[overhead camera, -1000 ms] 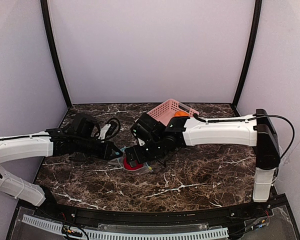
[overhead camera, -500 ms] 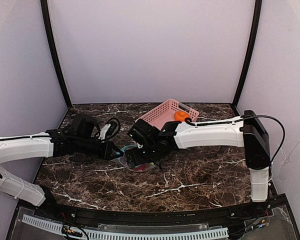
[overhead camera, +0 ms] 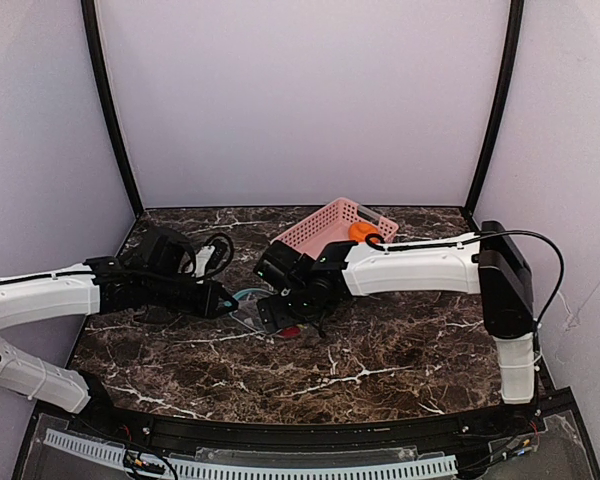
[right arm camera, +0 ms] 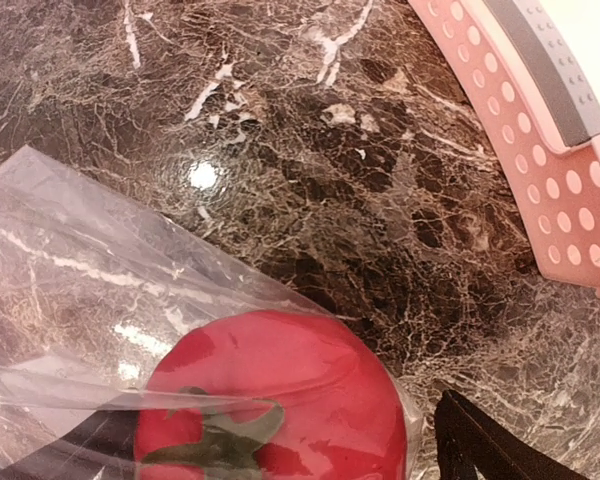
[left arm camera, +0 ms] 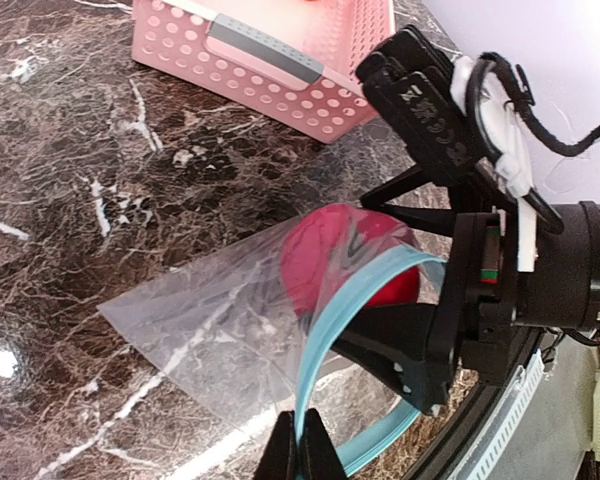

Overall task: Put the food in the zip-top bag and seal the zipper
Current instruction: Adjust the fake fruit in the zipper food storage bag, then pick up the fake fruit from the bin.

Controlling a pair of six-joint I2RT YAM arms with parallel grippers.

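- Left gripper [overhead camera: 224, 298]: left of centre in the top view, closed and pinching the zipper [left arm camera: 320, 345] at the near edge of the bag's mouth. It holds one lip up, so the mouth gapes.
- Bag [left arm camera: 210, 330]: lies on the table [overhead camera: 400, 350] between the two grippers. In the left wrist view its long axis runs from the closed end at lower left to the mouth at right. The mouth faces the right gripper.
- Red food [right arm camera: 280, 400]: at the mouth, mostly under the plastic, with film across its left side. It looks in, or near enough.
- Right gripper [overhead camera: 280, 320]: just right of the bag, at the mouth. Its jaws are spread wide either side of the red food, with a gap showing on the right side. I read that as released, not a grip.
- Basket [overhead camera: 320, 225]: upper right of centre in the top view, behind the right arm.
- Orange food [overhead camera: 360, 232]: in the basket, well apart from the bag.
- Key relation: the orange food lies up and right of the right gripper, so the right arm is the nearer one. Likely next step is to back out of the mouth, fetch the orange food, then seal the zipper.
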